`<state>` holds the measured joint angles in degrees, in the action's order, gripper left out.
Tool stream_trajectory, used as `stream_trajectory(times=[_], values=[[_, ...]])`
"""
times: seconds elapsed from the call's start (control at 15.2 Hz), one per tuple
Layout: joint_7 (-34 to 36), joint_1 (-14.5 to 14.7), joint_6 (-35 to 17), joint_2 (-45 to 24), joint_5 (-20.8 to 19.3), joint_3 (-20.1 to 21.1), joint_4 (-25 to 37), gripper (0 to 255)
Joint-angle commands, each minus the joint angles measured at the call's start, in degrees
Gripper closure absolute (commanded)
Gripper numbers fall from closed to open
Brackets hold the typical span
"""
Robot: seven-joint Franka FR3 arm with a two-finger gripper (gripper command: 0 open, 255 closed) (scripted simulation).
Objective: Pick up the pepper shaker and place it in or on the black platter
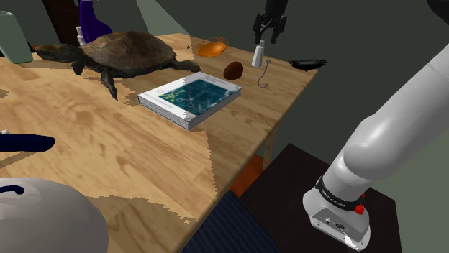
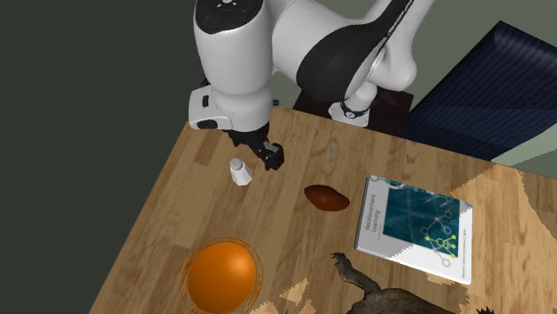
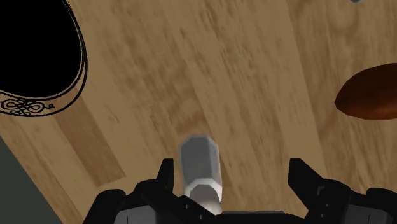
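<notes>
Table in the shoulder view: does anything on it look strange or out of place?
A large brown turtle stands on the wooden table beside a book, odd among the small items. Nothing looks spilled; the pale shaker stands upright.

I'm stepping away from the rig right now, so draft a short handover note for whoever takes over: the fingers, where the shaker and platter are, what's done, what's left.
Gripper: open, holding nothing, poised just above the small white pepper shaker. In the wrist view the shaker stands between the fingers, nearer one of them, not clasped.
Shaker: upright on the light wooden table.
Round black platter with a scrolled rim: bare, near the table's edge, beside the shaker.
Done: gripper lined up over the shaker.
Left: lower, close, lift, carry to the platter, release.
</notes>
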<state>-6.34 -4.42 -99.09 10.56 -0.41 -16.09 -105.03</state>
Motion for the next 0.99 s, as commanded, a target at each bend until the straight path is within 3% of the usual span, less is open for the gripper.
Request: stream_trajectory(times=[0.0,0.13,0.59,0.92], values=[[-1.53,-0.45,0.70,-3.93,1.32,-1.24,4.71,0],[-2.64,-0.91,1.32,-6.61,2.33,-2.04,7.96,0],[-2.62,-0.85,-4.56,-6.42,2.31,-1.90,1.91,0],[-2.62,-0.85,-4.56,-6.42,2.31,-1.90,1.91,0]])
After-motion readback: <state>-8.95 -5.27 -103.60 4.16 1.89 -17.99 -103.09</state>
